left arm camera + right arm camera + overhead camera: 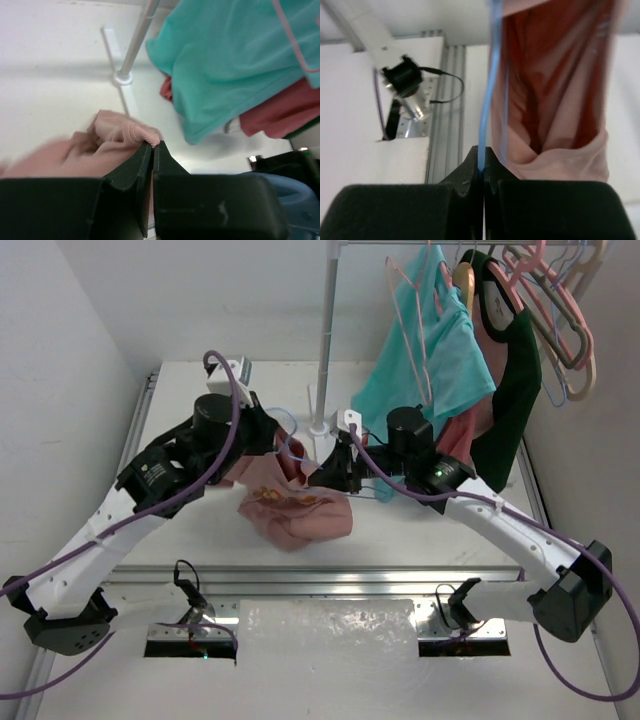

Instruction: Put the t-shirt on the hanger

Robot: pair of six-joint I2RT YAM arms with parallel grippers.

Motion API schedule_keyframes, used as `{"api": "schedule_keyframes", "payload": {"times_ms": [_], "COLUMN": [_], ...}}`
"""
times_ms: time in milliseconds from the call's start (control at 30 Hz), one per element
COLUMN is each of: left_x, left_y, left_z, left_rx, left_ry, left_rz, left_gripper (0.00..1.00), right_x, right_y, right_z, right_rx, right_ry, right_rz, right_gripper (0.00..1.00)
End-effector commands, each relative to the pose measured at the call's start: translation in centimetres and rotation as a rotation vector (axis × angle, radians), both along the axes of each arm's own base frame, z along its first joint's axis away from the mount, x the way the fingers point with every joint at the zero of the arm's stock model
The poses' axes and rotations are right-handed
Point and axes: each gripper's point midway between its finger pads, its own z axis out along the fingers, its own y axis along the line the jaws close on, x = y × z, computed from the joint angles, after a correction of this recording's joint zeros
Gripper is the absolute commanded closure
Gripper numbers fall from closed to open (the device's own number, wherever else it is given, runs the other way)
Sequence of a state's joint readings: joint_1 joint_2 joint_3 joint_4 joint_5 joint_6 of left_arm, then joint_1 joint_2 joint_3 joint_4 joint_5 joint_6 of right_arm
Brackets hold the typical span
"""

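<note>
Dusty pink soft-knit t-shirt (295,508): bunched over the middle of the white table (420,535); light, limp. My left gripper (152,145) pinches its ribbed collar, the best hold. Thin light-blue wire hanger (487,90): springy, nipped in my right gripper (481,150), seemingly inside the shirt.

I'm getting bright overhead light washing out the table (450,540), with glare flaring off the near rail (330,582). The t-shirt (75,150) is smearing at the left wrist view's edge; the hanger (486,100) is blurring close-up.
</note>
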State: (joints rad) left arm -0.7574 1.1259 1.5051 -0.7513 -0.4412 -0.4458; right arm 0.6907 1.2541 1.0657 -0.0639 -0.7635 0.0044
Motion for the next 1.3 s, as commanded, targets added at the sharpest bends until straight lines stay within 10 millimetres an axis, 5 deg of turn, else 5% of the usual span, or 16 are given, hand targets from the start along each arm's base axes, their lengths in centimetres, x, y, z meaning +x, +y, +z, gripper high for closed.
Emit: {"api": "schedule_keyframes", "payload": {"times_ms": [0,100,267,300,367,400,433,633,733,967,1267], "left_x": [-1.0,-2.1,-3.0,-3.3,-3.7,-3.6,-3.8,-4.3,-5.0,-6.2,-4.1], "left_y": [-0.9,-3.3,-4.1,-4.2,-4.0,-3.6,-2.9,1.3,1.6,-0.4,-2.5], "left_z": [5.6,6.1,5.5,5.5,5.1,5.4,5.1,6.2,6.3,4.8,3.5], "left_rx": [-0.104,-0.134,-0.122,-0.118,-0.093,-0.082,-0.056,0.088,0.155,0.34,0.425], "left_ry": [-0.128,-0.124,-0.11,-0.11,-0.098,-0.104,-0.094,-0.19,-0.26,-0.499,-0.523], "left_rz": [-0.103,-0.248,-0.325,-0.342,-0.357,-0.341,-0.329,-0.245,-0.302,-0.552,-0.604], "left_gripper": [1.0,1.0,1.0,0.93,0.53,0.12,0.01,0.0,0.0,0.0,0.0], "right_x": [-4.0,-2.9,-0.7,-0.1,0.5,0.9,0.9,1.1,1.3,0.4,-1.7], "right_y": [1.3,2.1,2.4,2.2,1.7,1.3,1.2,0.6,0.3,-2.1,-3.0], "right_z": [2.4,2.7,3.2,3.2,3.3,3.3,3.3,3.0,2.5,1.2,1.8], "right_rx": [0.147,0.179,0.247,0.261,0.308,0.318,0.324,0.312,0.269,0.238,0.241], "right_ry": [-0.158,-0.133,-0.171,-0.155,-0.169,-0.144,-0.147,-0.141,-0.114,-0.005,0.015], "right_rz": [0.304,0.264,0.133,0.093,0.05,0.031,0.031,0.046,0.071,0.186,0.255], "right_gripper": [1.0,1.0,1.0,1.0,1.0,1.0,1.0,1.0,1.0,1.0,1.0]}}
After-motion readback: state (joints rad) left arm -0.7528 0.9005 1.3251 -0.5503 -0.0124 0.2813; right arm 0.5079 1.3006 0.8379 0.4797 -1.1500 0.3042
